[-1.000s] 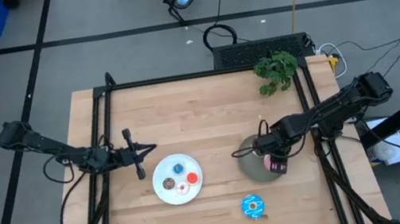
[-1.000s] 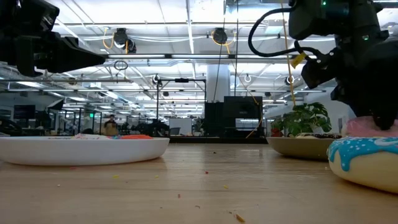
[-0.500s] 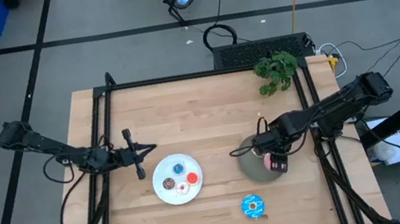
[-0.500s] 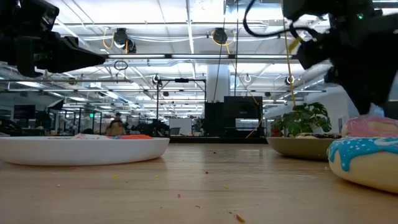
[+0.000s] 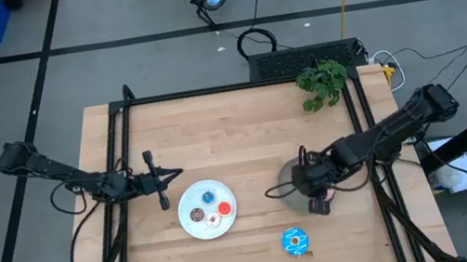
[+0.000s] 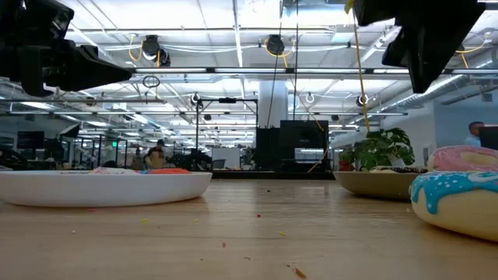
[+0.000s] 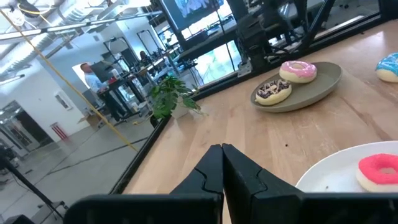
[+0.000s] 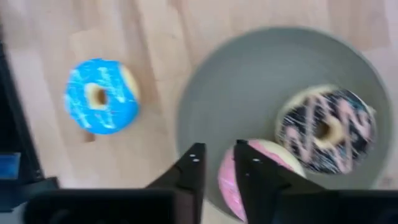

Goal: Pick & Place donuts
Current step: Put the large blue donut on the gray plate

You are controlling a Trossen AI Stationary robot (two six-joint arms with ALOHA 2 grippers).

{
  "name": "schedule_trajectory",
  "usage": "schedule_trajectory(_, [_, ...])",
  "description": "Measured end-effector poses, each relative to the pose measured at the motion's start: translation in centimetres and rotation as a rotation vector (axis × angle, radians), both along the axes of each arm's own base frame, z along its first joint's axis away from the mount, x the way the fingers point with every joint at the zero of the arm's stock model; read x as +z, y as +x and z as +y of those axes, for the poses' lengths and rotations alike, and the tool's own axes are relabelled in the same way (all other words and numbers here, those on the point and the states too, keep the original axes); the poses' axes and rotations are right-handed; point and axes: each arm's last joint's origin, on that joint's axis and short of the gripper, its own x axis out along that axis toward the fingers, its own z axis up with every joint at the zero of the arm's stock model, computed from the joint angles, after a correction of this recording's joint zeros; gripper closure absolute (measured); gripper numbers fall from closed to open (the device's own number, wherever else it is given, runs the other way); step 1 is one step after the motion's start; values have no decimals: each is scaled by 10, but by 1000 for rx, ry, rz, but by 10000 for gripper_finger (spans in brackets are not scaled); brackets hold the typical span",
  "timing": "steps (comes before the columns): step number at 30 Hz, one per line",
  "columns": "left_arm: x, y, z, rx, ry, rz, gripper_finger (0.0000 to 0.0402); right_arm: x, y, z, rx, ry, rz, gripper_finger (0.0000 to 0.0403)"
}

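Note:
The grey plate (image 8: 249, 93) holds the pink donut (image 8: 249, 180) and the speckled chocolate donut (image 8: 323, 130), both lying flat. The larger blue donut (image 8: 101, 94) lies on the bare table (image 5: 295, 241) nearer the front edge. My right gripper (image 8: 221, 163) hangs over the grey plate (image 5: 291, 199), narrowly open and holding nothing, directly above the pink donut. The white plate (image 5: 184, 222) carries the tiny blue (image 5: 209, 195), brown (image 5: 197, 216), red (image 5: 225, 209) and whitish (image 5: 214, 220) donuts. My left gripper (image 5: 179, 172) waits, shut, left of the white plate.
A potted green plant (image 5: 322, 82) stands at the table's far right corner. Black frame rails (image 5: 123, 148) run along the table's left, far and right sides. Bare wood lies between the two plates and along the near edge.
My right gripper has risen from the pink donut, climbing out of the top of the low view, and has drifted slightly toward the table's near-left. The pink donut stays lying on the grey plate beside the chocolate one.

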Motion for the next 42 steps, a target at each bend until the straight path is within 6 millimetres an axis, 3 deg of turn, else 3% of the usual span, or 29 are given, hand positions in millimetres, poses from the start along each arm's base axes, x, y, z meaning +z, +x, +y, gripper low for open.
schedule_trajectory(4, [0,0,0,0,5,1,396,2,1,9,45,16,-40,393])
schedule_trajectory(14, [0,0,0,1,-54,-12,396,45,4,35,89,-65,-13,402])
schedule_trajectory(18, [0,0,0,1,-53,-12,396,50,12,44,111,-126,47,402])
schedule_trajectory(27, [-1,0,0,0,-44,-3,396,35,41,66,146,-49,57,402])
schedule_trajectory(35, [-1,0,0,0,-44,-1,396,3,69,91,181,-70,28,400])
schedule_trajectory(38, [-1,0,0,0,-44,-1,396,-12,80,101,231,-68,-5,382])
schedule_trajectory(42, [-1,0,0,0,-44,-2,396,-25,86,109,302,-76,-12,328])
